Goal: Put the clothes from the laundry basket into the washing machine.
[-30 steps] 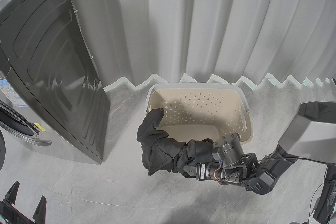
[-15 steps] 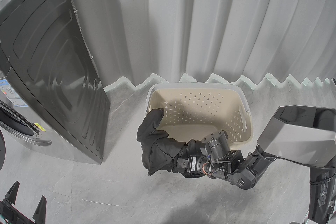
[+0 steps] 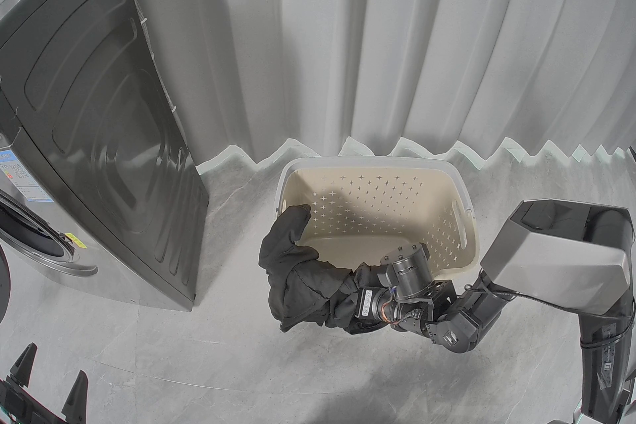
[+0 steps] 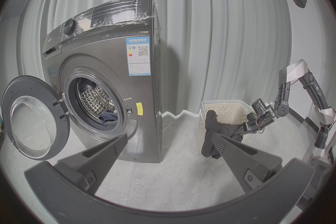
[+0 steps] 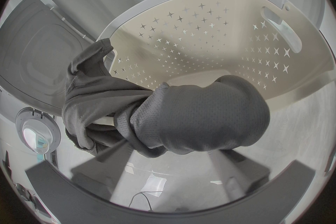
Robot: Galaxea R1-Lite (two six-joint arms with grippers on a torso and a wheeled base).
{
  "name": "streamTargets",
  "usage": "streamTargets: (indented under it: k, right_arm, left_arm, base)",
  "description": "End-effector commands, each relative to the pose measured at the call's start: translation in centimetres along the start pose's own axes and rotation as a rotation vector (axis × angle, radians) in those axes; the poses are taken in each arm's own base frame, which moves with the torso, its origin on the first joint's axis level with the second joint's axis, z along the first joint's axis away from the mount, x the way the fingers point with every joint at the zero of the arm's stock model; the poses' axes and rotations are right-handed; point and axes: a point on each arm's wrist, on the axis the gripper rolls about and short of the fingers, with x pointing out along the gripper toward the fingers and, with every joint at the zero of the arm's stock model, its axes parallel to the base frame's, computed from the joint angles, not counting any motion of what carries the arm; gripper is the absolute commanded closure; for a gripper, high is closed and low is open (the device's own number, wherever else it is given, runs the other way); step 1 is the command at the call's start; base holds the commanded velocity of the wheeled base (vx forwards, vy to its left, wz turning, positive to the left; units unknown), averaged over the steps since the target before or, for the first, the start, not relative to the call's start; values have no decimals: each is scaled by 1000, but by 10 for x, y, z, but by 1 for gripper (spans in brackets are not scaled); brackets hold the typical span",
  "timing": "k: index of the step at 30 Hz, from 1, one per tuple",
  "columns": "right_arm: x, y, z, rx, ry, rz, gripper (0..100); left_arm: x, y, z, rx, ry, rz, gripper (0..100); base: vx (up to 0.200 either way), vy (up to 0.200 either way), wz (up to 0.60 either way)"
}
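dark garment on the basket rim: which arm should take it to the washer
Right. The right end effector is at the dark garment draped over the laundry basket's near rim, open around it. The left end effector sits open, far off near the washing machine.

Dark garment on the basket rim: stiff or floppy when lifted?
Probably floppy: the garment sags in folds over the basket rim, part hanging outside. Likely light for its bulk; the cloth looks thin and mesh-like. It may drag on the rim when lifted, since it lies across it.
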Motion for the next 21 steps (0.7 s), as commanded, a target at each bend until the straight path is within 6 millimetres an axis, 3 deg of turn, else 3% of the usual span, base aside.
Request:
streamTargets:
  k: [1, 6, 12, 21]
  right_arm:
    - [-1, 1, 0, 1, 1, 4, 100]
    - [-6, 2, -1, -1, 3, 8, 100]
    - [-39, 2, 10, -5, -18, 23, 100]
    - [-119, 6, 33, -14, -111, 112, 100]
  left_arm:
    - [0, 0, -5, -2, 0, 2, 0]
    - [0, 0, -4, -4, -2, 0, 0]
    - [0, 0, -4, -4, -2, 2, 0]
    - [0, 0, -4, -4, -2, 0, 0]
  base:
    - [0, 0, 0]
    - [0, 0, 0]
    - [0, 0, 0]
    - [0, 0, 0]
